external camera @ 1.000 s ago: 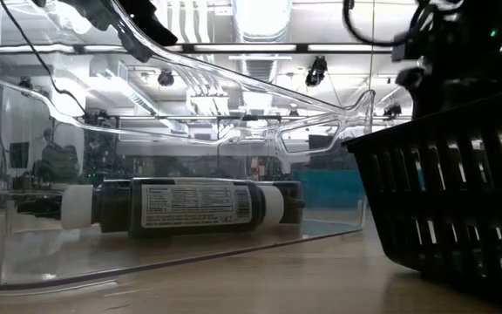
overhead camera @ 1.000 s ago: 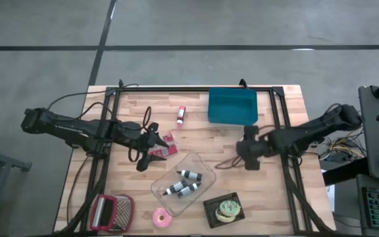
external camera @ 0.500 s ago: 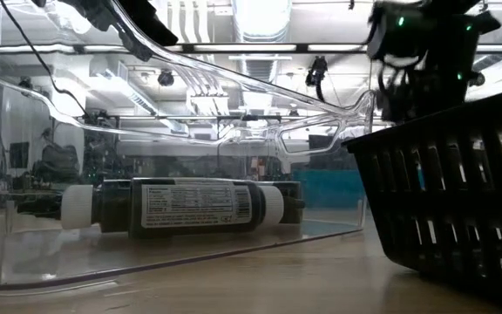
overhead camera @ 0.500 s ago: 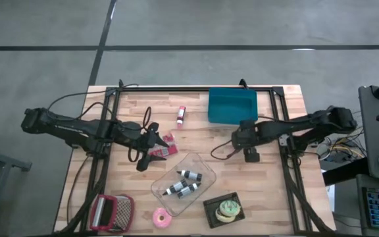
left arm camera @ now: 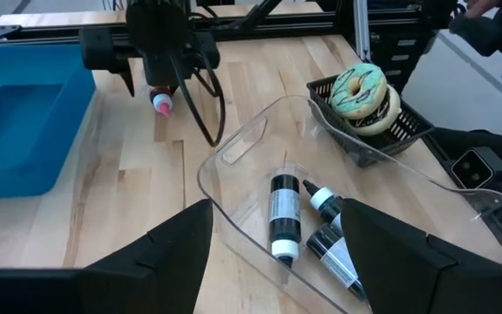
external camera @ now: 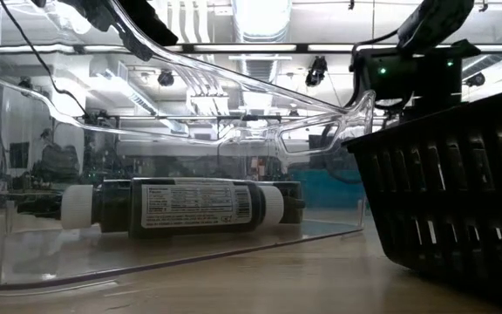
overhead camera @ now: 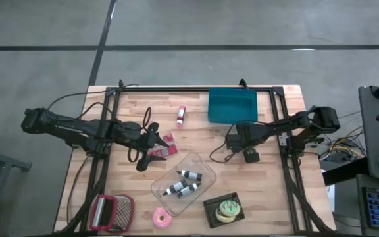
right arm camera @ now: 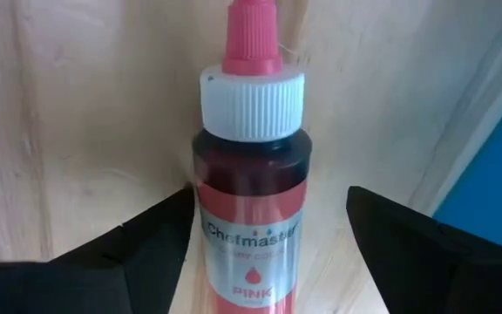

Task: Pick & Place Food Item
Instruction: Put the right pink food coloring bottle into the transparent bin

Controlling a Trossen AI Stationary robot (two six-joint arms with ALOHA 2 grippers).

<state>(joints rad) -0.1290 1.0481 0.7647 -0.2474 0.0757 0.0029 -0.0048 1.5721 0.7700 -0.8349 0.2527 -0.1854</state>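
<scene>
The left gripper (overhead camera: 151,148) waits with fingers apart beside the clear tray (overhead camera: 160,191). The right gripper (overhead camera: 237,138), jaws wide and pointing steeply down, straddles the pink food-colouring bottle (right arm camera: 249,201) lying on the wood near the blue bin (overhead camera: 232,105). Step in hand, as judged: grasp for the pick, closing squarely on the bottle's body.

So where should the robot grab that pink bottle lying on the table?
Around its fat labelled middle, coming straight down from above. The pink bottle lies flat on the table, and its cap is skinnier. The open right hand sits either side of it.
</scene>
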